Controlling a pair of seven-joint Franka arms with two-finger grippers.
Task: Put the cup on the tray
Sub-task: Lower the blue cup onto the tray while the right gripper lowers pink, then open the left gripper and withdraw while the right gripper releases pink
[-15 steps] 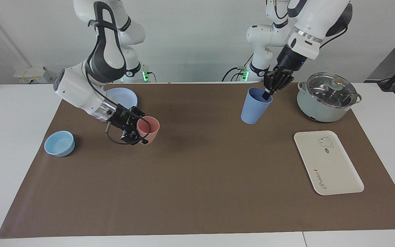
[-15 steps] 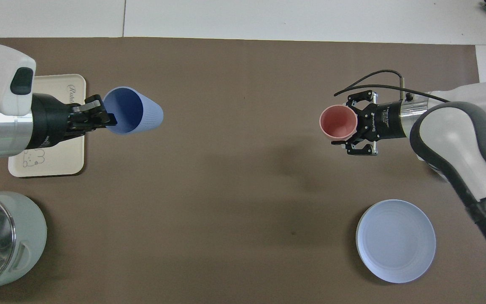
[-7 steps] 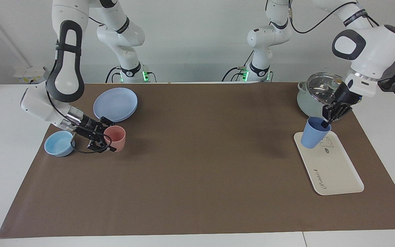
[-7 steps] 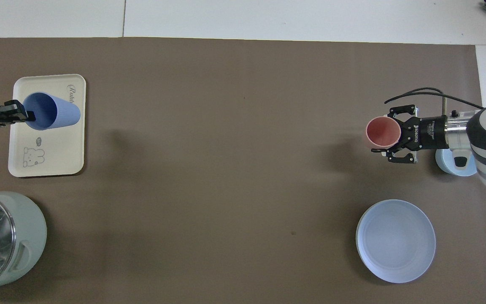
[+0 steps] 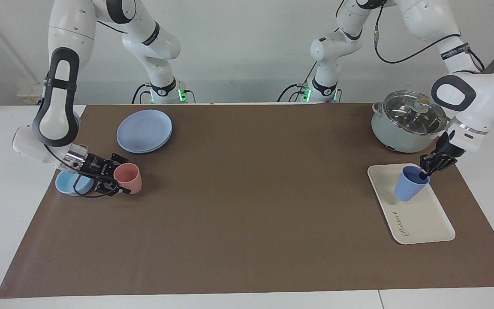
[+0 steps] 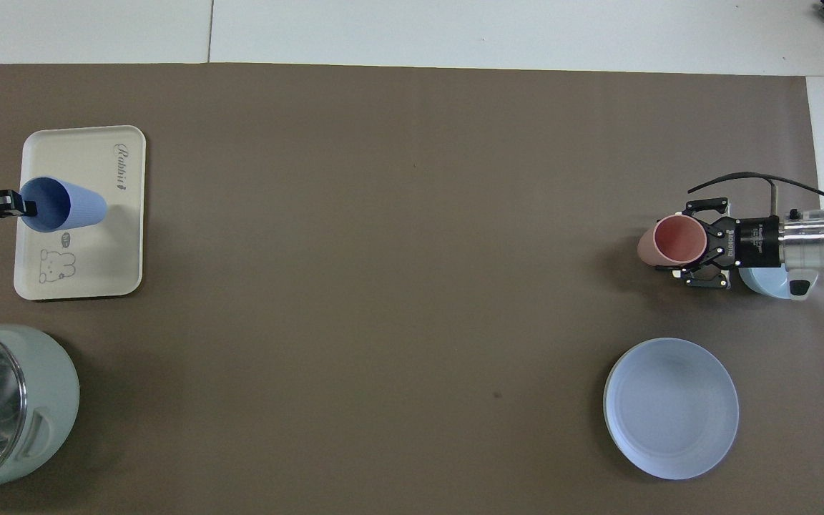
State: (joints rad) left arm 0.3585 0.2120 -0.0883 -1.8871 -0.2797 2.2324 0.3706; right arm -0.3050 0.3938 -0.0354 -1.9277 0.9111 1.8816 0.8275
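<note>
The left gripper (image 5: 425, 174), pinching the blue cup (image 5: 409, 189), is now lowering it onto the bear tray (image 5: 423, 219). The right gripper (image 5: 110, 178) is squeezing the pink cup (image 5: 128, 178); only the facing view shows it touching down.

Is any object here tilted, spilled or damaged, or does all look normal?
Nothing leans. The periwinkle-blue ribbed plastic cup is about upright over the cream rectangular tray, pinched at its rim by the left gripper. The pink plastic cup is also about upright, held by the right gripper beside the light-blue bowl. Nothing looks spilled or damaged.
</note>
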